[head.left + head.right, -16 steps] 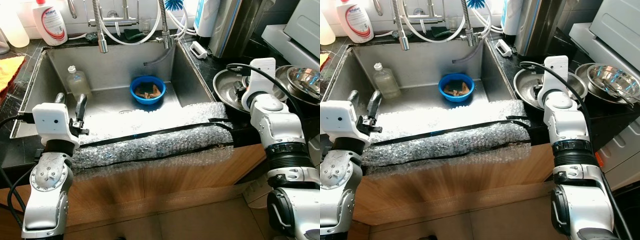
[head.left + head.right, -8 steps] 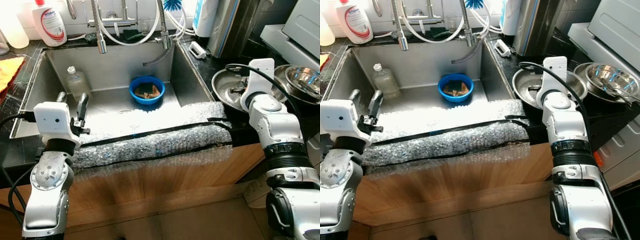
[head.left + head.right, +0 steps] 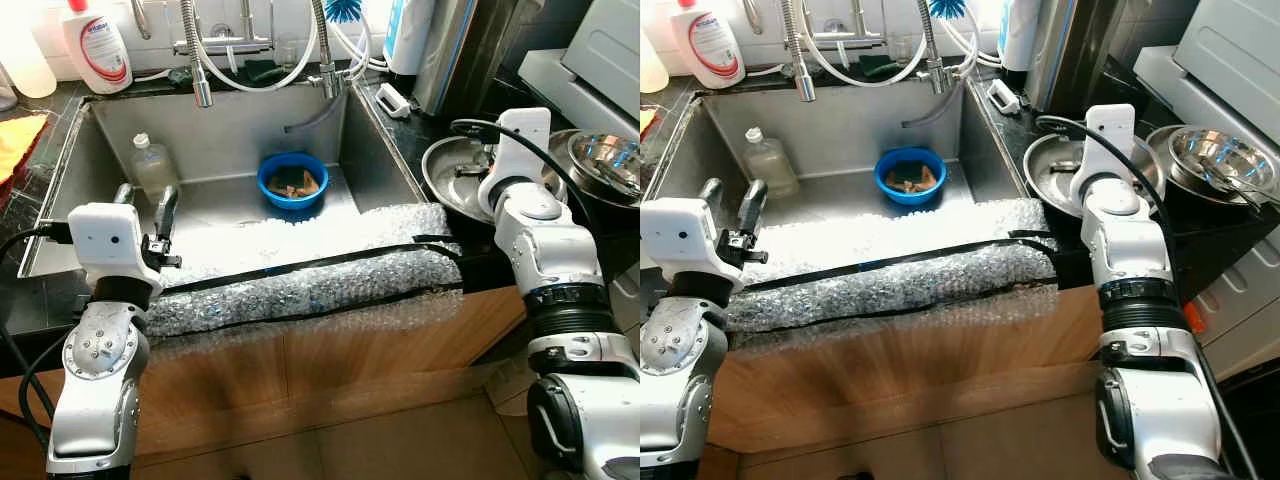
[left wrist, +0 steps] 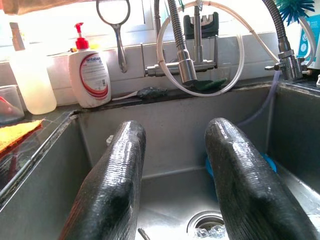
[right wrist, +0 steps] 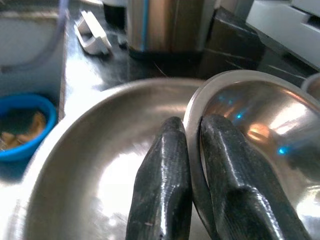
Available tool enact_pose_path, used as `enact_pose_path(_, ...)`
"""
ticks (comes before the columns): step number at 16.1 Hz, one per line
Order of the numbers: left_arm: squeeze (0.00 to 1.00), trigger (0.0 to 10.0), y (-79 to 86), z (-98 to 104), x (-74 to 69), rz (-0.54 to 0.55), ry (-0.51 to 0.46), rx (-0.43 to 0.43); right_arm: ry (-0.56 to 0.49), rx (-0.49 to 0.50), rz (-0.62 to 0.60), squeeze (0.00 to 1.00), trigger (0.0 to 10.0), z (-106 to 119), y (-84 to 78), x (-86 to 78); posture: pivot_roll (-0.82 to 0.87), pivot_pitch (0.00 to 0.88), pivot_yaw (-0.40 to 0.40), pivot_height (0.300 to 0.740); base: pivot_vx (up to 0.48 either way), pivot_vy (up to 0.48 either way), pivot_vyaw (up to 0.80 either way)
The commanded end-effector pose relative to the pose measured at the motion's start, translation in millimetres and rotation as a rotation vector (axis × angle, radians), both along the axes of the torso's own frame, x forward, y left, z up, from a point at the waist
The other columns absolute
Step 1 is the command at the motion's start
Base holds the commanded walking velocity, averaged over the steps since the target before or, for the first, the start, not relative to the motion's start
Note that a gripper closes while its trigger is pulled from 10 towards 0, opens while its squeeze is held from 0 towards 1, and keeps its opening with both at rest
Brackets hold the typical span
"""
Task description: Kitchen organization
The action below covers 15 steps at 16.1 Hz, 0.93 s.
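My right gripper (image 5: 192, 150) pinches the rim of a small steel bowl (image 5: 250, 125), which sits inside a larger steel bowl (image 5: 100, 165) on the dark bench (image 3: 405, 125) right of the sink (image 3: 240, 135). My left gripper (image 4: 175, 165), fingers apart, hangs over the sink, well apart from the blue bowl (image 3: 294, 180).

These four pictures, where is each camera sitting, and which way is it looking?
Left eye view: on the head, looking down at the sink; both silver arms show.
Right eye view: the head's other eye, same scene.
Left wrist view: on the left arm, looking along the open left gripper into the sink.
Right wrist view: looks along the right gripper, shut on a steel bowl.
Shared: the blue bowl appears in all.
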<state>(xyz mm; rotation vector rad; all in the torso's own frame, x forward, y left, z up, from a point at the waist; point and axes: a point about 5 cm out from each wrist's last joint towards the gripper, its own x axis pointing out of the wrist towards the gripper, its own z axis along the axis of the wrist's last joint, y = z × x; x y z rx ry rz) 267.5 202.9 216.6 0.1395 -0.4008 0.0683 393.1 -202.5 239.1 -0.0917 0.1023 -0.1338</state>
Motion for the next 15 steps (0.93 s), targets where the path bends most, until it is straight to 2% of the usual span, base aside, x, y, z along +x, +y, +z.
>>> enact_pose_path(1, 0.00, 10.0, 0.1, 2.6, 1.2, 0.000, -0.007, -0.036, -0.063, 0.035, 0.023, 0.00, 0.0, 12.5, 4.2, 0.7, 0.02, 0.122, -0.039, 0.740, 0.000, 0.000, 0.00)
enact_pose_path(2, 0.00, 10.0, 1.8, 2.9, 1.5, 0.007, -0.008, -0.050, -0.091, 0.032, 0.046, 0.00, 1.6, 17.2, 7.7, 0.2, 0.02, 0.122, -0.039, 0.740, 0.000, 0.000, 0.00)
enact_pose_path(3, 0.00, 10.0, 3.5, 3.1, 1.7, 0.013, -0.010, -0.067, -0.125, 0.024, 0.052, 0.00, 10.0, 22.0, 9.6, -0.8, 0.02, 0.121, -0.040, 0.740, 0.000, 0.000, 0.00)
enact_pose_path(5, 0.00, 10.0, 5.5, 4.1, 2.0, 0.021, -0.015, -0.092, -0.205, 0.027, 0.055, 0.00, 10.0, 33.6, 10.6, -3.5, 0.02, 0.122, -0.041, 0.740, 0.000, 0.000, 0.00)
enact_pose_path(7, 0.00, 10.0, 6.0, 4.5, 1.8, 0.023, -0.018, -0.102, -0.241, 0.048, 0.070, 0.00, 10.0, 39.5, 12.9, -5.1, 0.02, 0.122, -0.041, 0.740, 0.000, 0.000, 0.00)
enact_pose_path(11, 0.00, 10.0, 8.7, 7.7, 1.6, 0.041, -0.037, -0.131, -0.396, -0.012, 0.148, 0.00, 10.0, 61.9, 25.5, -11.5, 0.03, 0.120, -0.044, 0.740, 0.000, 0.000, 0.00)
enact_pose_path(13, 0.00, 10.0, 9.4, 8.7, 1.3, 0.049, -0.044, -0.134, -0.465, 0.007, 0.237, 0.00, 10.0, 68.4, 37.1, -15.4, 0.03, 0.119, -0.046, 0.740, 0.000, 0.000, 0.00)
enact_pose_path(14, 0.00, 10.0, 10.1, 9.2, 0.8, 0.053, -0.047, -0.135, -0.509, 0.054, 0.375, 0.00, 10.0, 71.4, 53.6, -20.8, 0.03, 0.119, -0.047, 0.740, 0.000, 0.000, 0.00)
enact_pose_path(15, 0.00, 10.0, 10.5, 9.2, 0.4, 0.054, -0.047, -0.135, -0.526, 0.099, 0.446, 0.00, 10.0, 72.1, 61.8, -23.9, 0.03, 0.119, -0.047, 0.740, 0.000, 0.000, 0.00)
